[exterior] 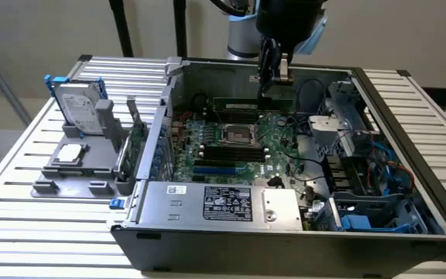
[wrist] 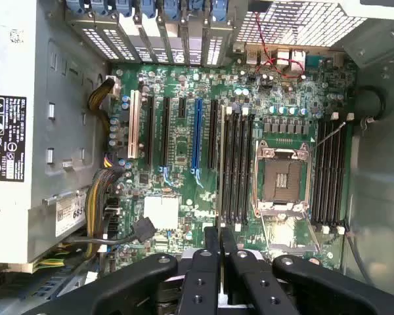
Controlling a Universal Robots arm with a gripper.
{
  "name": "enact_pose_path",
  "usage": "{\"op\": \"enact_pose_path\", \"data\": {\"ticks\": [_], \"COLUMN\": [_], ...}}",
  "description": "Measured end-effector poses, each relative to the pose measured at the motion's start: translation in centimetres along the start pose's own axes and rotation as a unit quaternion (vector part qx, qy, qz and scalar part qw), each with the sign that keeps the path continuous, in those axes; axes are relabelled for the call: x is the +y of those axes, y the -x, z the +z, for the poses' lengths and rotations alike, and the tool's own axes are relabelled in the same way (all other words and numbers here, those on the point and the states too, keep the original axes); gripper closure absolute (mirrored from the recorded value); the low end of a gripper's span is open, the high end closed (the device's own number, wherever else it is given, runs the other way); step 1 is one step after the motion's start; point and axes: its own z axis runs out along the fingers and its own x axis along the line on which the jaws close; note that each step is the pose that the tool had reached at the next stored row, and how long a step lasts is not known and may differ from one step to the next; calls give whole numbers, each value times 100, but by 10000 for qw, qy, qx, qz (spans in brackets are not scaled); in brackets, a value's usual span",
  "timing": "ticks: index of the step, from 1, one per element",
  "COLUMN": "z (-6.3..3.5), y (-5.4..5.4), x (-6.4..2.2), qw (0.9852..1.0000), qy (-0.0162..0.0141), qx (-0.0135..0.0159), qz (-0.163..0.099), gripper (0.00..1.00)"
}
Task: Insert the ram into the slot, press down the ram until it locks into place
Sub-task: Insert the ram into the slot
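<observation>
1 ram [exterior: 234, 105] upright, end behind gripper [exterior: 271, 90]

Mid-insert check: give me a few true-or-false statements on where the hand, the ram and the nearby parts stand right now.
1. The hand hangs over the motherboard. True.
2. The ram lies flat on the table. False: it stands on edge in the hand, over the motherboard.
3. The CPU socket carries a cooler. False: it is bare.
4. A hard drive stands in the grey holder outside the computer case. True.
</observation>
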Motion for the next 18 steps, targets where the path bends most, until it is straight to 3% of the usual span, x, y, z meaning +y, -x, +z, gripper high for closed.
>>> {"op": "enact_pose_path", "data": {"ticks": [11, 18], "z": [0, 118], "y": [1, 75], "x": [0, -3], "qw": [10000, 10000], "qy": [0, -1], "qx": [1, -1], "qz": [0, 48], "gripper": [87, 87]}}
